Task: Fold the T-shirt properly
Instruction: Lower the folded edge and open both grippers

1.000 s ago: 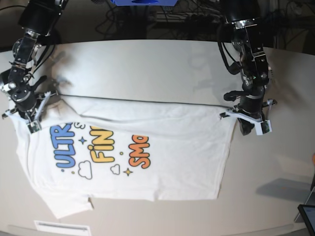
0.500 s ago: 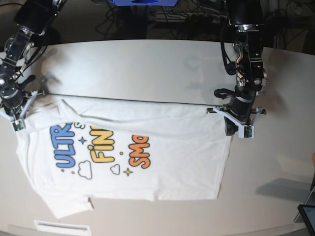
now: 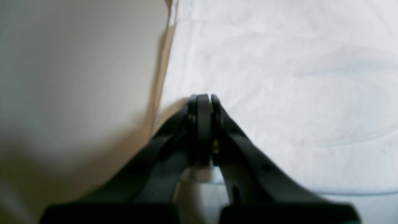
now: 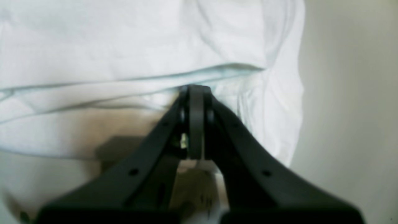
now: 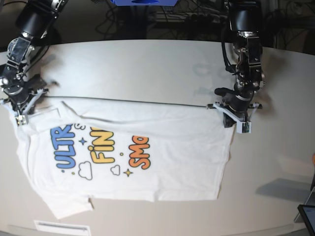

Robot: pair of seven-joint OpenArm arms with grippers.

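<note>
The white T-shirt (image 5: 162, 147) lies print side up on the table, its blue, yellow and orange lettering toward the view's left. Its far edge runs as a taut straight line between the two grippers. On the base view's right, my left gripper (image 5: 231, 118) is shut on the shirt's far right corner; the wrist view shows its tips (image 3: 203, 98) closed at the edge of the cloth (image 3: 279, 77). At the view's left, my right gripper (image 5: 19, 110) is shut on the far left corner, with the tips (image 4: 196, 88) pinching a folded hem of the cloth (image 4: 124, 46).
The pale table (image 5: 147, 64) carries the shirt. A dark screen corner (image 5: 307, 214) sits at the lower right, a white label (image 5: 61, 227) at the front edge. Cables and a blue object (image 5: 142, 2) lie behind the table.
Both arms have moved toward the back of the table, the left one also inward. The shirt's far edge is in nearly the same place and stays taut.
</note>
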